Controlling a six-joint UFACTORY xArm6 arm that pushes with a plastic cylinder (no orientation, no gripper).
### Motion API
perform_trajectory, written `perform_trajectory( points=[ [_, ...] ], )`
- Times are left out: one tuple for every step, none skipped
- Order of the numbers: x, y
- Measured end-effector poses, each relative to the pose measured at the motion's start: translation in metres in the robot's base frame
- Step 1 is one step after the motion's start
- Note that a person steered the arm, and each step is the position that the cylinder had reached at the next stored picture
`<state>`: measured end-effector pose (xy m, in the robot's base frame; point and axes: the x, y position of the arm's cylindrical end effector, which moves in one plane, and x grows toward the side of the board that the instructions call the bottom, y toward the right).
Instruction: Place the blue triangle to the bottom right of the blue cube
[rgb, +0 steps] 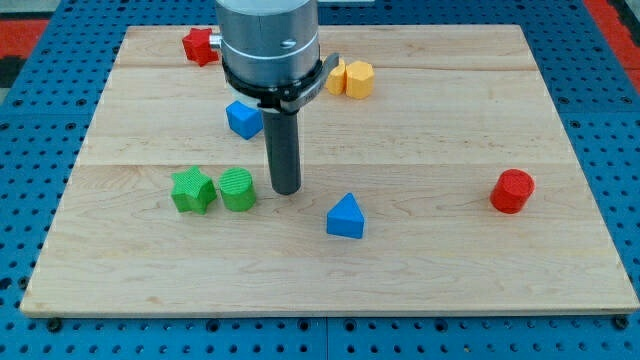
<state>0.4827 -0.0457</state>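
Note:
The blue triangle (346, 217) lies on the wooden board (450, 130) a little below the middle. The blue cube (244, 118) sits up and to the left of it, just left of the rod. My tip (286, 189) rests on the board between them, to the upper left of the blue triangle and below right of the blue cube. It stands apart from the triangle and close to the right of the green cylinder.
A green star (193, 190) and a green cylinder (238, 189) sit side by side left of my tip. A red block (201, 45) lies at the top left. Two yellow blocks (352, 77) lie at the top middle. A red cylinder (513, 191) lies at the right.

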Motion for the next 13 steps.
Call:
perform_trajectory(
  points=[
    [0.002, -0.044],
    [0.002, -0.032],
    [0.046, -0.007],
    [0.084, 0.012],
    [0.068, 0.065],
    [0.048, 0.081],
    [0.009, 0.078],
    [-0.019, 0.079],
    [-0.023, 0.109],
    [-0.040, 0.109],
    [-0.058, 0.053],
    [-0.059, 0.012],
    [-0.058, -0.001]
  ],
)
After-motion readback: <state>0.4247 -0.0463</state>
